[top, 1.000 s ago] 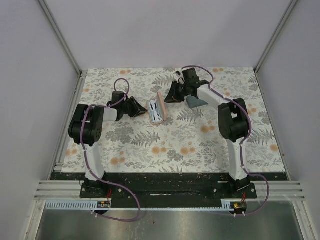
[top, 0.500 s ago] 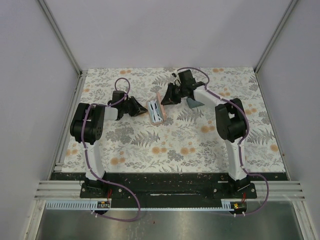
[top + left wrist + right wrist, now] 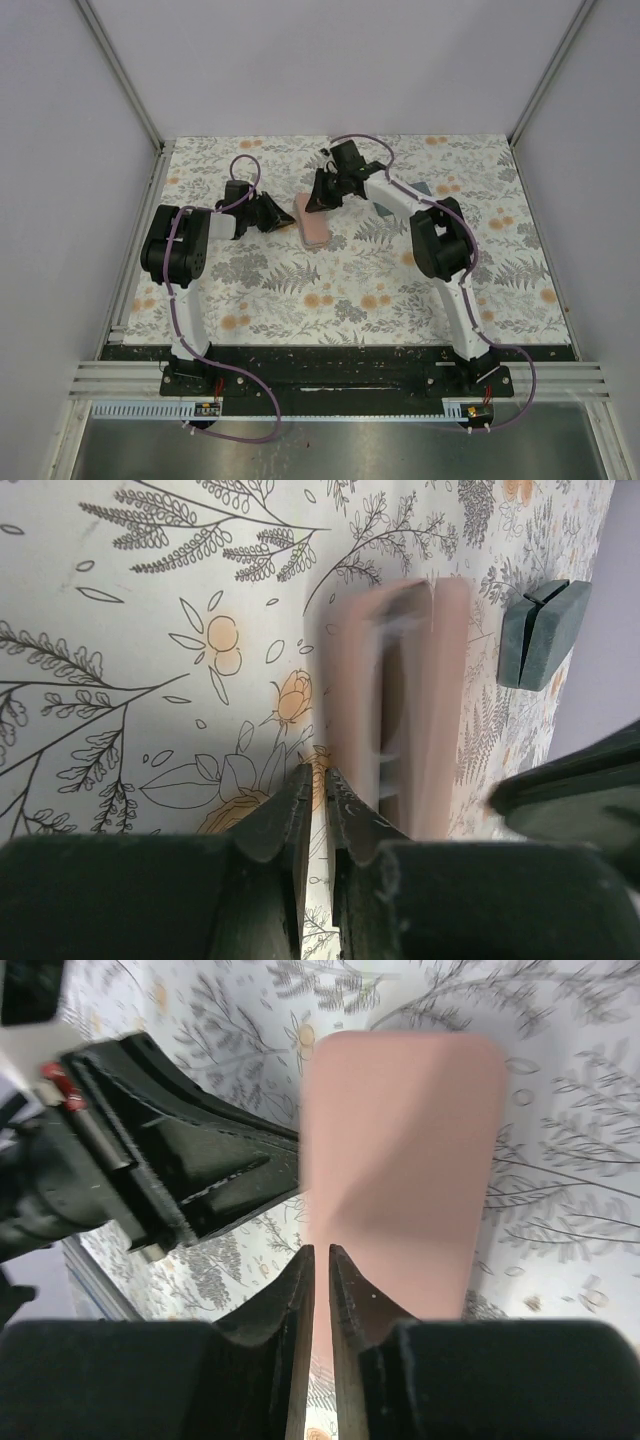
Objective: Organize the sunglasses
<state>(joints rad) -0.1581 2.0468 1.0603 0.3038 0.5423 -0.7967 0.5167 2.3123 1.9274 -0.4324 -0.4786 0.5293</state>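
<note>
The pink case is lying on the table, its long axis running from 11 to 5 o'clock in the top view; its lid is sitting almost down, with a thin slit showing in the left wrist view; no sunglasses are showing in the open, and something dark in that slit may be a pair, though blur is hiding it. The left gripper is sitting just at the case's 9 o'clock flank, jaws nearly together on nothing; the right gripper is hanging over its 12 o'clock end, jaws likewise pinched on nothing, and is probably better placed for pressing the lid home; the grey-blue case is lying apart toward 3 o'clock.
</note>
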